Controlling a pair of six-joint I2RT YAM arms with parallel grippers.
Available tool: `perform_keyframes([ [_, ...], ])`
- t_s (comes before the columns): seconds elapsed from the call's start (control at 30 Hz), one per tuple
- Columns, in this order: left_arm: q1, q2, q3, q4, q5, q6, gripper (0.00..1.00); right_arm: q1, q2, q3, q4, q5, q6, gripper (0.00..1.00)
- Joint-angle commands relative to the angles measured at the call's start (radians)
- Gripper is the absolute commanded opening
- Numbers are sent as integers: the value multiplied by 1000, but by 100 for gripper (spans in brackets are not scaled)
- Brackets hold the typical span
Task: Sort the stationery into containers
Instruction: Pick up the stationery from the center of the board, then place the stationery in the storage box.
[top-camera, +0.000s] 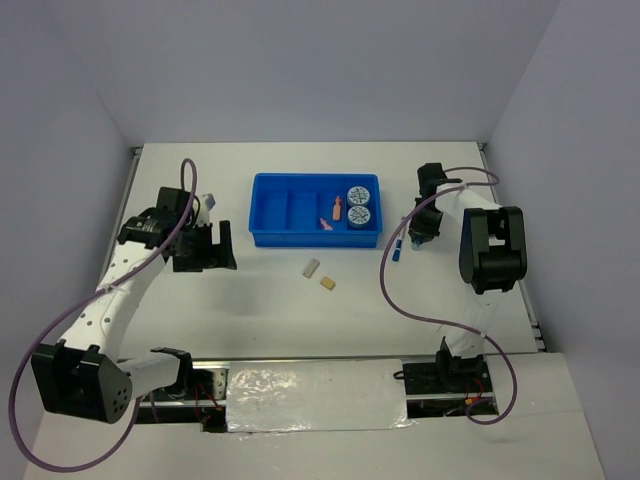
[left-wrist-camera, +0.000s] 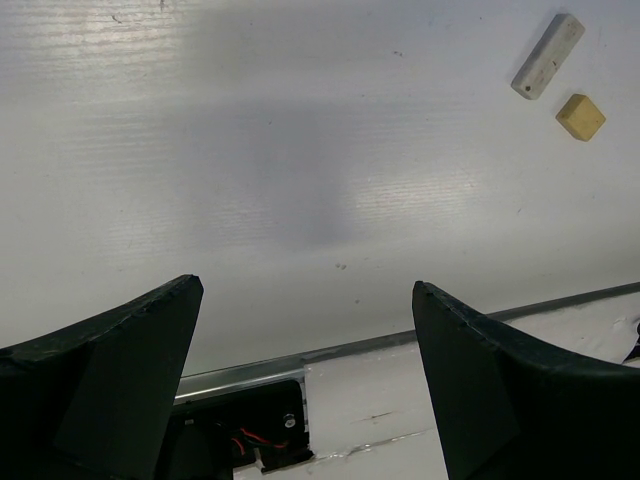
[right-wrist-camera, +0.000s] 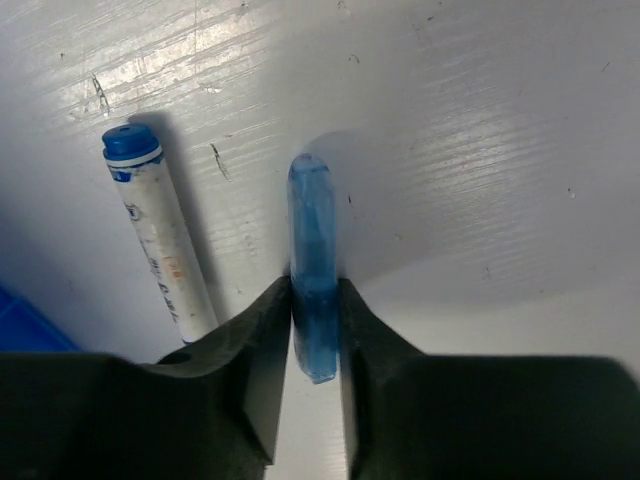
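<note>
The blue tray (top-camera: 268, 212) has four compartments. Two blue-white tape rolls (top-camera: 360, 204) fill its right one; a pink piece (top-camera: 338, 208) and an orange piece (top-camera: 325, 224) lie in the one beside it. A grey eraser (top-camera: 311, 267) and a tan eraser (top-camera: 328, 284) lie on the table in front; both show in the left wrist view (left-wrist-camera: 547, 56) (left-wrist-camera: 581, 116). My right gripper (right-wrist-camera: 315, 295) is shut on a translucent blue pen-like piece (right-wrist-camera: 313, 215), low over the table right of the tray (top-camera: 397, 250). A blue-white pen (right-wrist-camera: 160, 235) lies beside it. My left gripper (left-wrist-camera: 305, 290) is open and empty, left of the tray (top-camera: 205, 250).
The tray's corner (right-wrist-camera: 20, 320) shows at the left edge of the right wrist view. The table's metal front edge (left-wrist-camera: 400, 340) and the arm mounts lie below my left gripper. Cables loop from both arms over the table (top-camera: 400, 300).
</note>
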Motion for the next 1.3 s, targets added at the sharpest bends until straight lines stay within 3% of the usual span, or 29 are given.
perform_keyframes([
  [0.0,-1,12,18,10,21,22,99,1,-4,24,-12,25,4,27],
  [0.2,-1,22,23,18,27,21,99,16,-191,29,7,-10,6,21],
  [0.47,-1,45,51,24,37,18,99,94,-270,156,-59,-70,10,21],
  [0.67,-1,55,63,35,37,10,99,321,-120,452,-165,-92,-11,23],
  [0.87,-1,55,97,35,39,-8,99,421,70,634,-176,-27,78,27],
  [1.03,-1,56,136,13,21,2,99,456,200,751,-209,-4,107,38],
  [1.07,-1,56,140,7,16,4,99,459,207,754,-211,3,110,43],
  [1.1,-1,55,141,4,13,7,99,461,214,756,-205,2,114,56],
  [1.17,-1,52,138,3,8,10,99,461,220,765,-208,-10,113,65],
  [1.27,-1,46,121,3,7,13,99,461,206,816,-243,-4,95,69],
])
